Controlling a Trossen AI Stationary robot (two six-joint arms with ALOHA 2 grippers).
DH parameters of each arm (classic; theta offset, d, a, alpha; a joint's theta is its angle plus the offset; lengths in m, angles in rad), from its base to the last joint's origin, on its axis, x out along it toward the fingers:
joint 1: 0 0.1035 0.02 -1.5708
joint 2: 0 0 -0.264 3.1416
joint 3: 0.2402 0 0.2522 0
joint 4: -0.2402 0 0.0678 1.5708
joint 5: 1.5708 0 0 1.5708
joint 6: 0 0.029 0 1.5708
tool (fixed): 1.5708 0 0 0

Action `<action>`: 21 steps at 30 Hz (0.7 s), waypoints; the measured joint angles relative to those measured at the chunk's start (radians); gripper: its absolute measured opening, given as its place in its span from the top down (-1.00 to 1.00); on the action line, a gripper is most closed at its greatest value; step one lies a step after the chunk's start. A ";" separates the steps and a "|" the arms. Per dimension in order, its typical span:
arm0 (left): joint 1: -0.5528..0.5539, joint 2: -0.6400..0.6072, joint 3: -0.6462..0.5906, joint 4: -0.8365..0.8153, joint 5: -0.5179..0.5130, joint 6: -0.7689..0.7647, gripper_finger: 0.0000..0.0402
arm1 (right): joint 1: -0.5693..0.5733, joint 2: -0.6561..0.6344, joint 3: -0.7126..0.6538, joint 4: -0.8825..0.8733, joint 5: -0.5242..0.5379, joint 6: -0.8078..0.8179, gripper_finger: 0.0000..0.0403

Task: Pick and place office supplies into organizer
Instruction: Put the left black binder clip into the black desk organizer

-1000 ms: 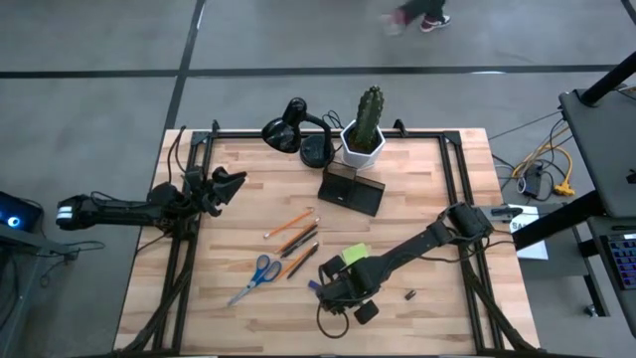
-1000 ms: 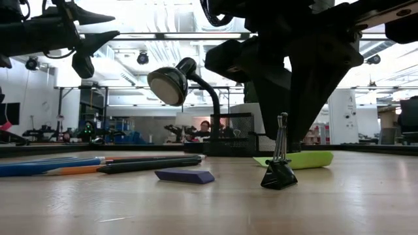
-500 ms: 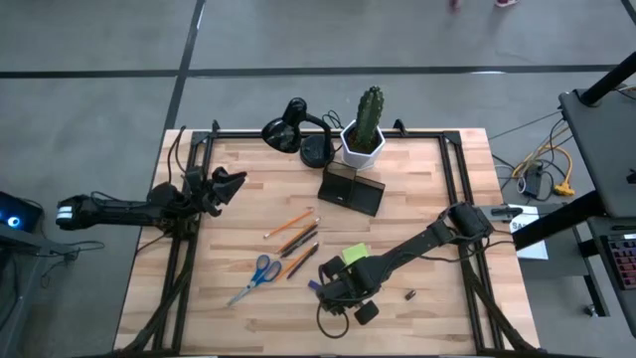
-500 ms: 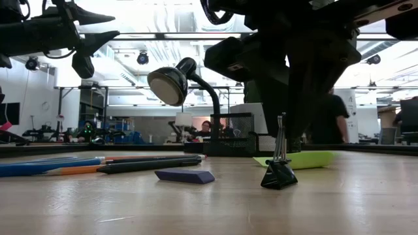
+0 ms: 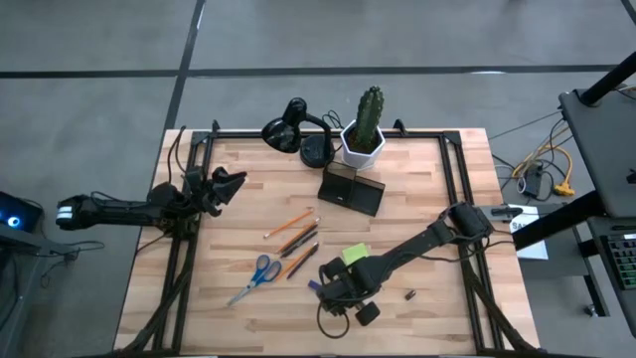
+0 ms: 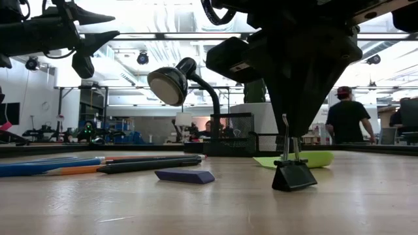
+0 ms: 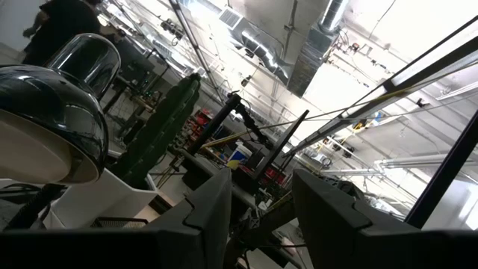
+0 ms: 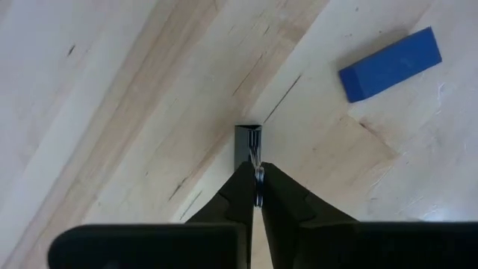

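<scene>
A small black binder clip (image 6: pixel 294 176) stands on the table near its front edge. My right gripper (image 8: pixel 258 170) comes down on it and is shut on its raised wire handles. A blue block (image 8: pixel 388 63) lies close by, also in the low view (image 6: pixel 185 175). The lime-green sticky pad (image 5: pixel 355 255), the blue-handled scissors (image 5: pixel 256 275) and the pencils (image 5: pixel 294 237) lie mid-table. The dark organizer (image 5: pixel 353 190) stands toward the far edge. My left gripper (image 5: pixel 234 181) hangs open and raised at the table's left. My right gripper pinches the clip's upright wire handles (image 8: pixel 258 173) between its two fingertips, coming from above and pointing almost straight down. The clip's black body (image 6: pixel 294 177) stands on the table below the fingers.
A white cactus pot (image 5: pixel 364 141) and a black desk lamp (image 5: pixel 294 130) stand at the far edge behind the organizer. Another tiny dark bit (image 5: pixel 408 294) lies right of my right gripper. People move about in the room beyond the table.
My right gripper has shut on the clip's wire handles. The clip has turned about on the table and slid a little sideways; its broad side now faces the low camera.
</scene>
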 joint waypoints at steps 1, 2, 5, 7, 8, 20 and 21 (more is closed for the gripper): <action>0.000 0.000 0.000 0.000 0.000 0.000 0.36 | -0.001 -0.002 0.000 -0.008 0.000 0.009 0.96; 0.000 0.000 0.000 0.000 0.000 0.000 0.36 | -0.003 -0.005 0.000 -0.019 -0.001 0.025 0.96; 0.000 0.000 0.000 0.000 0.000 0.000 0.36 | -0.014 -0.022 0.000 -0.067 -0.002 0.090 0.96; 0.000 0.000 0.000 0.000 0.000 0.000 0.36 | -0.028 -0.039 0.000 -0.090 -0.002 0.137 0.96; 0.000 0.000 0.000 0.000 0.000 0.000 0.36 | -0.036 -0.047 0.000 -0.094 -0.002 0.161 0.96; 0.000 0.000 0.000 0.000 0.000 0.000 0.36 | -0.170 -0.136 0.000 -0.096 -0.001 0.324 0.96; 0.000 0.000 0.000 0.000 0.000 0.000 0.36 | -0.183 -0.138 0.000 -0.094 -0.001 0.331 0.96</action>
